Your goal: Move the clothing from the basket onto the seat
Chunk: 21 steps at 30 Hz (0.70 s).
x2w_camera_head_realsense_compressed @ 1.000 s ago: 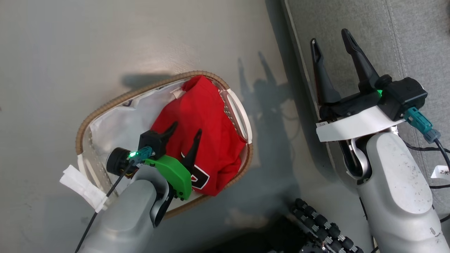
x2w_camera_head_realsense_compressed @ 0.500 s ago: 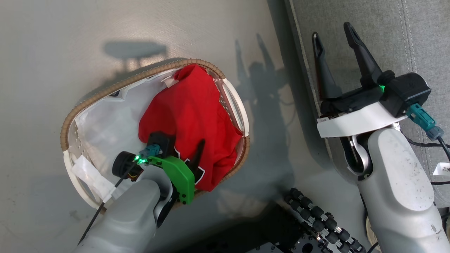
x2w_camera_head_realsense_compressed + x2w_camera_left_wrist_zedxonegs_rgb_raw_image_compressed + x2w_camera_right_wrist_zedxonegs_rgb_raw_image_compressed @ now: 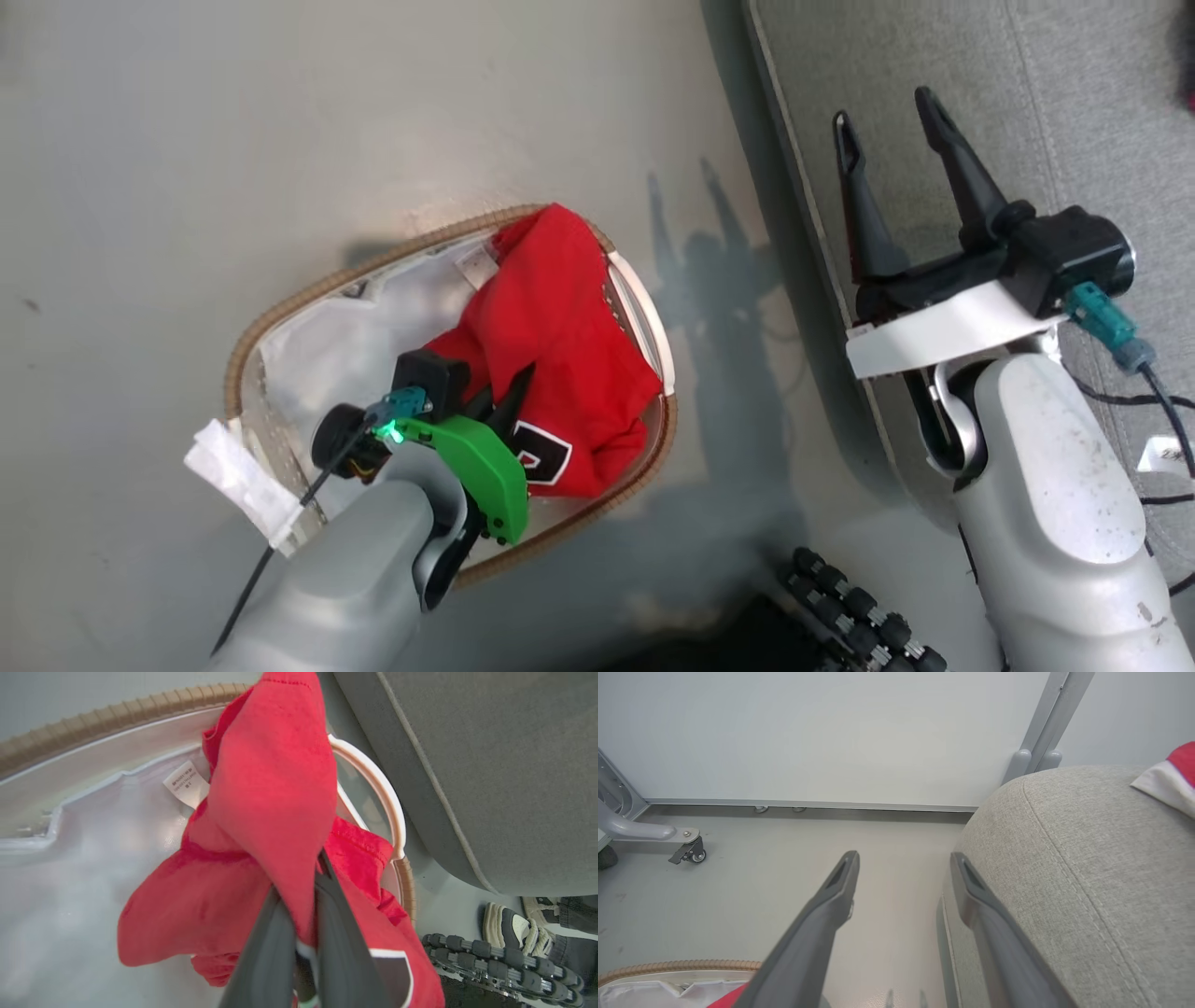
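Our left claw now pinches the red garment — we judge the lift can begin.

A second ago its fingers hung spread above the cloth; now they clamp a fold, drawn up in a ridge inside the basket, the black white-edged numeral toward the near rim. Beside the basket our right claw stands wide and empty over the seat.
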Available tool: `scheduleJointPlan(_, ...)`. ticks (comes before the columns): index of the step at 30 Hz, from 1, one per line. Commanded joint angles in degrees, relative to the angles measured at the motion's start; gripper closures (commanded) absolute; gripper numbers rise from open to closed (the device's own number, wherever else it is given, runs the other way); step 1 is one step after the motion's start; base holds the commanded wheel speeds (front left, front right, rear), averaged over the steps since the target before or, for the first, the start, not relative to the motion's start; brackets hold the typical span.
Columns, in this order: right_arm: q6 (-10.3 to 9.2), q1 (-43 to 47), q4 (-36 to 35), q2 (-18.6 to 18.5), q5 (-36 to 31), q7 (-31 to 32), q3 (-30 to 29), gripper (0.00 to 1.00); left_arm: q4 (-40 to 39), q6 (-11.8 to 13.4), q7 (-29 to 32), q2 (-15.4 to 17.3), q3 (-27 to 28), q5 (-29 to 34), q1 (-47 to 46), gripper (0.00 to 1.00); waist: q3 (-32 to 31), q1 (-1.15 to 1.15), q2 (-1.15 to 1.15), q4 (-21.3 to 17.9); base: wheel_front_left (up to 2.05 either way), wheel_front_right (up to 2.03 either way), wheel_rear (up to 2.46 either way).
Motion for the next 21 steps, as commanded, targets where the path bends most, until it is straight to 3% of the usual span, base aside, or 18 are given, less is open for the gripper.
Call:
scheduleJointPlan(1,-0.06,1.48,0.69,-0.18,-0.73,-0.03,-0.08,0.0,-1.17,-0.17,-0.18,-0.07,0.66,1.07,2.12,1.0,-5.85,0.0,0.0,2.65,0.0,0.0,0.0)
scheduleJointPlan(21,-0.06,13.11,6.4,-0.2,-1.14,-0.03,-2.34,0.0,-16.79,-0.17,-0.21,-2.29,15.22,14.32,18.97,1.0,-28.09,0.0,0.0,10.85,0.0,0.0,0.0)
